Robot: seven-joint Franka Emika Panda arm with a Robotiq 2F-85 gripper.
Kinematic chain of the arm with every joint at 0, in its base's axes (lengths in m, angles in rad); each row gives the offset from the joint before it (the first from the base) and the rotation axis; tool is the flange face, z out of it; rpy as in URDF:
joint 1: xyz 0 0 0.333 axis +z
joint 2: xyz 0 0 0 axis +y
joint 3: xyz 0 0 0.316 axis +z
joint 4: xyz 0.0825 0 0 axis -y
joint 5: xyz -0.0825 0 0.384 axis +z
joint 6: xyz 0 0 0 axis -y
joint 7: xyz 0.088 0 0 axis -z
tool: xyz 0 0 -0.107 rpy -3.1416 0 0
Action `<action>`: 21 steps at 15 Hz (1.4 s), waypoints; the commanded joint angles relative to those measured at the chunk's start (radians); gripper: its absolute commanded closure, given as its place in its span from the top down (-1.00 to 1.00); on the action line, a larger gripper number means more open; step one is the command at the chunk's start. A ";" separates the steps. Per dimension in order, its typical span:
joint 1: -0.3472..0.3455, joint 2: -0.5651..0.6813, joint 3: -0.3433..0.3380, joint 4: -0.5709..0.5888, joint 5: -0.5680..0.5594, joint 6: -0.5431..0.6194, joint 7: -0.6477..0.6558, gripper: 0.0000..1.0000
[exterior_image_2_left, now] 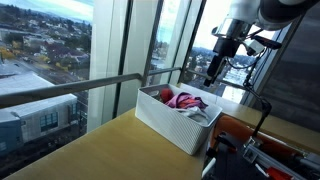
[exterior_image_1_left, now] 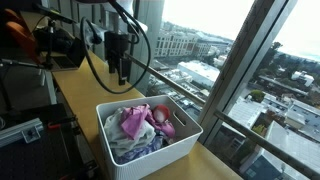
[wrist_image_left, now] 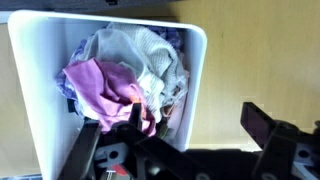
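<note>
A white plastic bin (exterior_image_1_left: 178, 146) (exterior_image_2_left: 162, 120) stands on the wooden table (exterior_image_1_left: 85, 100) by the window, in both exterior views. It holds crumpled clothes: a pink cloth (exterior_image_1_left: 134, 122) (wrist_image_left: 103, 84), a whitish knit piece (wrist_image_left: 135, 48) and a red item (exterior_image_1_left: 163, 119). My gripper (exterior_image_1_left: 120, 70) (exterior_image_2_left: 211, 74) hangs open in the air above the table, just past the bin's far end, touching nothing. In the wrist view the gripper (wrist_image_left: 197, 125) straddles the bin's right wall (wrist_image_left: 196, 70): one finger over the clothes, the other over bare wood.
A metal window rail (exterior_image_1_left: 195, 95) (exterior_image_2_left: 70, 90) and tall glass panes border the table's edge. Black camera gear and cables (exterior_image_1_left: 60, 45) sit behind the arm. A dark stand and a reddish object (exterior_image_2_left: 240, 130) lie near the bin's other side.
</note>
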 commanded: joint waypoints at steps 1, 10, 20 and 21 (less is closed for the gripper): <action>-0.034 0.154 -0.029 0.117 -0.065 0.147 -0.018 1.00; -0.079 0.506 -0.102 0.176 -0.118 0.380 -0.008 1.00; -0.100 0.792 -0.085 0.335 -0.042 0.268 -0.015 0.16; -0.102 0.787 -0.084 0.348 -0.034 0.241 -0.017 0.03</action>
